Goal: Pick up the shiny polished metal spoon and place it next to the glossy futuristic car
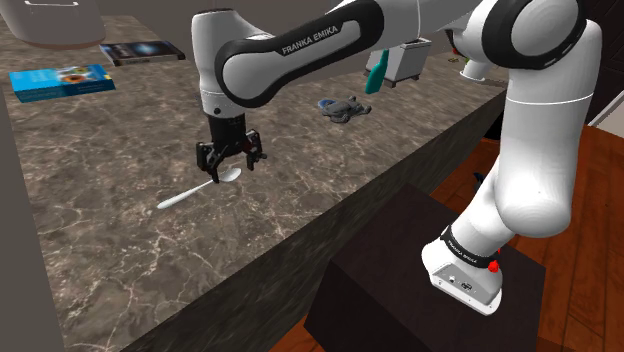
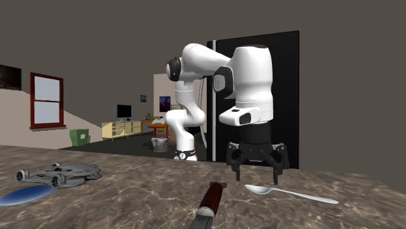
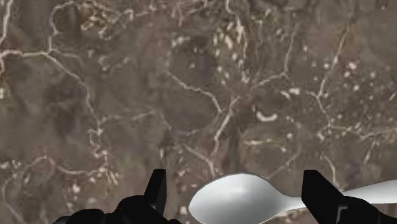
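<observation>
Silver spoon point(image 3: 238, 198) on brown, white-veined marble counter point(image 3: 191, 95); black end effector point(image 3: 232, 197).

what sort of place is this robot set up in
Probably a home: a veined stone counter, wooden floor beside it, and beyond it a television on a sideboard and a window.

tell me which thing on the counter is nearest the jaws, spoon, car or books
The spoon: its bowl lies right below the open jaws; the grey car, blue book and dark book lie far off.

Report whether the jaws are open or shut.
Open: in the wrist view the jaws stand wide apart with the spoon bowl between them, not clasped.
</observation>
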You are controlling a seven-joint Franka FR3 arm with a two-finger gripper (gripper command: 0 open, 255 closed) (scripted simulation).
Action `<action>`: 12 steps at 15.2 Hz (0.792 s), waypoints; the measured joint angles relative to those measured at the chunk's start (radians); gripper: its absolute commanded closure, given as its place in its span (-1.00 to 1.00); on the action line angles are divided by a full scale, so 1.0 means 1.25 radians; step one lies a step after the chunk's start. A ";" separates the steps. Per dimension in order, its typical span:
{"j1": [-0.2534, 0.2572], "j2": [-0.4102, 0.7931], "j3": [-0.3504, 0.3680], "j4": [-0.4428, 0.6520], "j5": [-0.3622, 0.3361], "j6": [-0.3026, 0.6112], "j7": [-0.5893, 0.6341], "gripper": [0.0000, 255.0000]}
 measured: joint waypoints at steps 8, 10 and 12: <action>0.001 0.007 -0.001 -0.010 -0.002 0.017 0.001 -1.00; 0.001 0.007 -0.001 -0.010 -0.002 0.017 0.001 1.00; 0.001 0.006 -0.001 -0.010 -0.002 0.017 0.001 1.00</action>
